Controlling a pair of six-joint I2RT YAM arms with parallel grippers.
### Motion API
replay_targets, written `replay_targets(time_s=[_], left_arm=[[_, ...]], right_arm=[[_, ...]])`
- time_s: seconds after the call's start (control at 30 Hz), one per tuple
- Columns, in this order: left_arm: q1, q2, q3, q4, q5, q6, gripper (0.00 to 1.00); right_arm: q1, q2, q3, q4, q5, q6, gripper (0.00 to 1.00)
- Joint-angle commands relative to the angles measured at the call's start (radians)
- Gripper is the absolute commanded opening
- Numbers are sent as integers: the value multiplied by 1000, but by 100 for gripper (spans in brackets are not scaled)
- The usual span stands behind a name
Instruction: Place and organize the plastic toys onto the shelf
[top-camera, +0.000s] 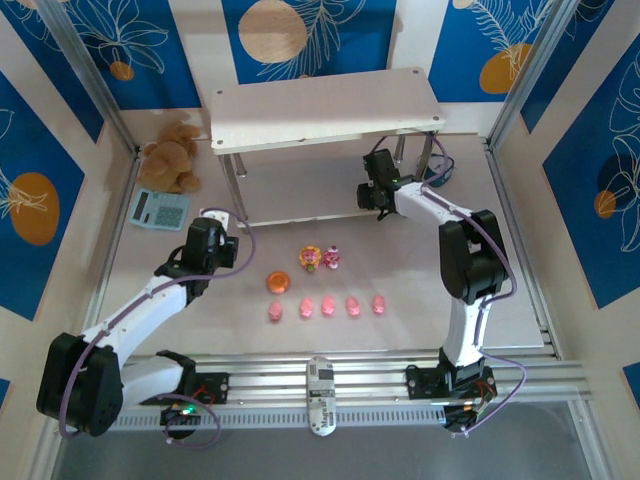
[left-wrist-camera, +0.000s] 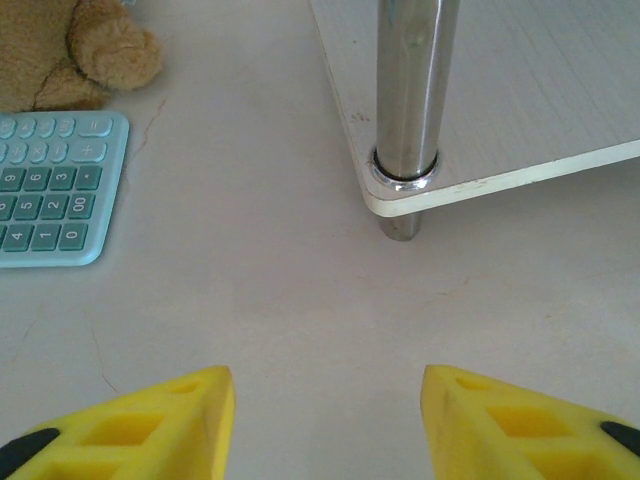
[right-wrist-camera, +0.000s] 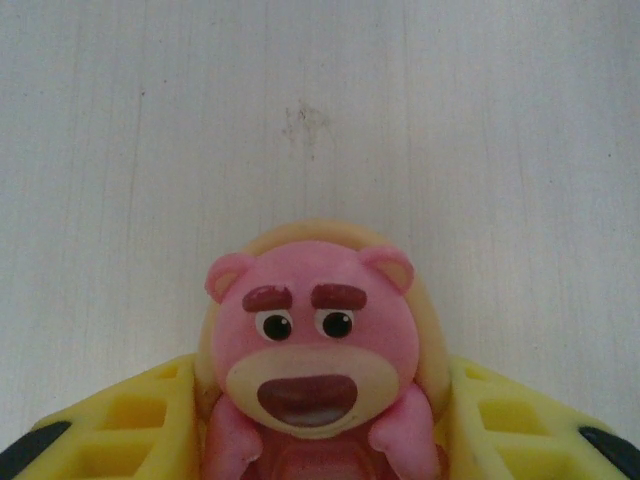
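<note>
Clasping pink toy (right-wrist-camera: 315, 350): right hand (right-wrist-camera: 320, 425), perhaps over shelf (top-camera: 330, 105).

Bright, even and diffuse, from overhead. Only a faint, soft shadow under the shelf (top-camera: 325, 105) in the top view. Pale streaks of glare down its metal leg (left-wrist-camera: 410, 90). Slightly soft on the teddy bear (left-wrist-camera: 70, 50) and the yellow fingertips (left-wrist-camera: 150, 425) at the frame edges. Sharp on the face of the pink bear figure (right-wrist-camera: 310, 340).

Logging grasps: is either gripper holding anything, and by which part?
The right gripper holds a pink bear figure, fingers pressed on both sides of its lower body. The left gripper is open, holding nothing.
</note>
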Motion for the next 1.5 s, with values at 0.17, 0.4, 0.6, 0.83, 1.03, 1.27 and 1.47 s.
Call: replay_targets(time_s=[0.17, 0.4, 0.6, 0.83, 1.03, 1.27, 1.47], left_arm=[[-10, 10, 29, -10, -3, 12, 53], [-9, 10, 30, -12, -1, 12, 53], [-8, 10, 30, -11, 2, 9, 53], [-9, 3, 29, -18, 4, 7, 53], [-9, -13, 25, -26, 1, 7, 53], [-10, -28, 23, -33, -3, 7, 53], [-10, -43, 17, -40, -8, 8, 53]], right_arm=[[-21, 60, 65, -59, 11, -10, 23], [-36, 79, 80, -105, -6, -10, 37], [-40, 75, 71, -111, -20, -8, 49], [-36, 66, 68, -107, -19, 2, 58], [-35, 55, 63, -97, -7, 6, 66], [-32, 11, 23, -53, 3, 5, 76], [-10, -96, -79, 19, 43, 10, 77]])
